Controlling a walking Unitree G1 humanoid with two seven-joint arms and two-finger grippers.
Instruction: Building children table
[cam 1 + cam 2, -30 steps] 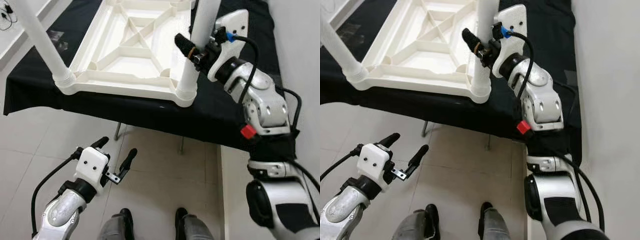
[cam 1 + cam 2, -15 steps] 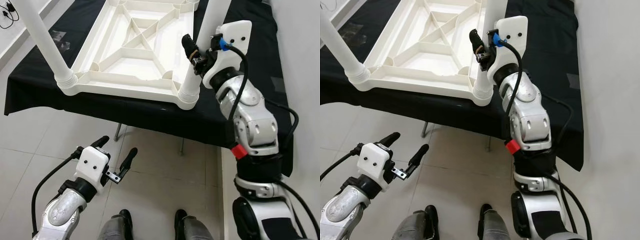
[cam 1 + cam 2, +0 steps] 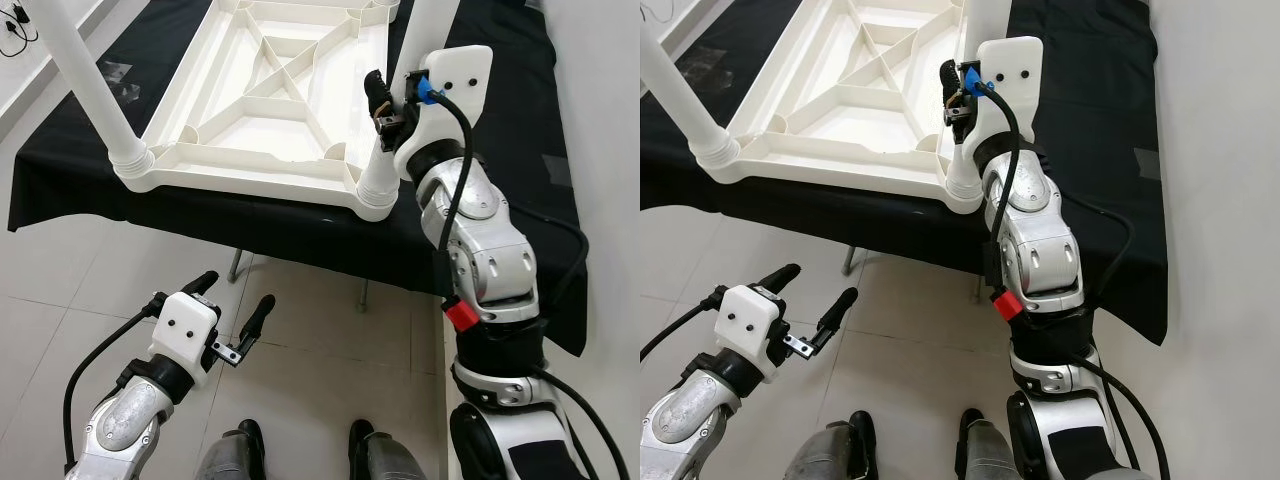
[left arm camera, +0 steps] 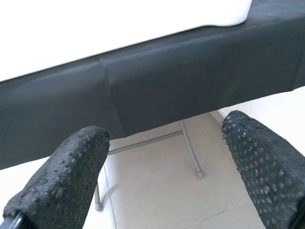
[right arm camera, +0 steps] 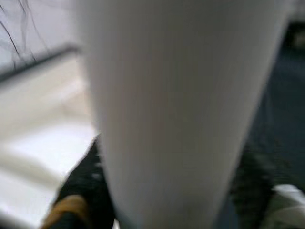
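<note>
Our right gripper (image 3: 390, 105) has swung further in over the past second, its forearm now rising almost straight up from the elbow where earlier it reached in from the right side; the fingers stay clasped around the near-right table leg (image 3: 415, 60). The left gripper (image 3: 232, 312) has not shifted, hanging low over the tiled floor (image 3: 310, 330) with its fingers (image 4: 66, 183) spread apart and nothing between them.

The white plastic children's tabletop (image 3: 270, 110) lies upside down on a table draped in black cloth (image 3: 250, 225), its ribbed underside facing up, with diagonal braces crossing a central rectangle. A round socket sits at each near corner, both at the edge of the cloth nearest us. The near-left leg (image 3: 85, 80) stands in its socket and leans away to the left. The near-right leg stands in its own socket, held a little above the collar.

From the right wrist, the leg (image 5: 183, 109) is a blurred pale column with a dark finger on either side. From the left wrist, we see the cloth's hanging edge and a thin metal table frame (image 4: 188, 148) beneath it.
</note>
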